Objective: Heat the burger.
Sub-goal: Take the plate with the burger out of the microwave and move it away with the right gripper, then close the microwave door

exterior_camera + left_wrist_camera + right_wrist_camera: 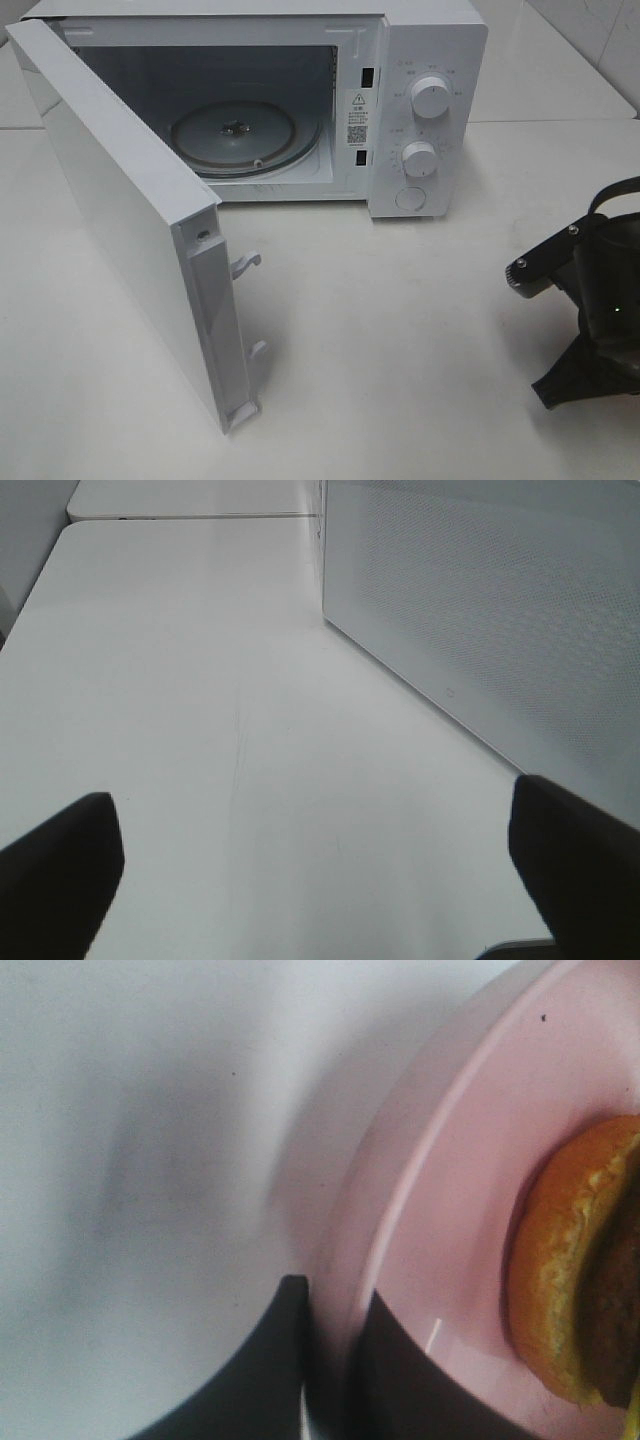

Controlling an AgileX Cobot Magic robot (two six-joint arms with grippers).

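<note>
- The microwave oven (300, 90) is standing at the far side of the white table (400, 350), its door (120, 210) swinging wide open toward the near left, evidently to clear a path to the cavity.
- The glass turntable (235, 135) is sitting bare inside; nothing is loaded on it yet.
- The right gripper (335, 1360) is clamping the rim of the pink plate (450, 1210), one finger on each face of the edge. This looks like a way of carrying the food without squeezing it.
- The burger (575, 1270) is resting on that plate, only partly in the right wrist view; in the overhead view the right arm is sitting at the right edge and the burger is not showing.
- The left gripper (315, 880) is hanging fully spread and empty over bare table beside the door's perforated panel.
- A warning sticker (357, 118) with a code square is showing on the cavity frame; its print and the markings around the two dials (430, 97) are too small to read. No brand is legible.
</note>
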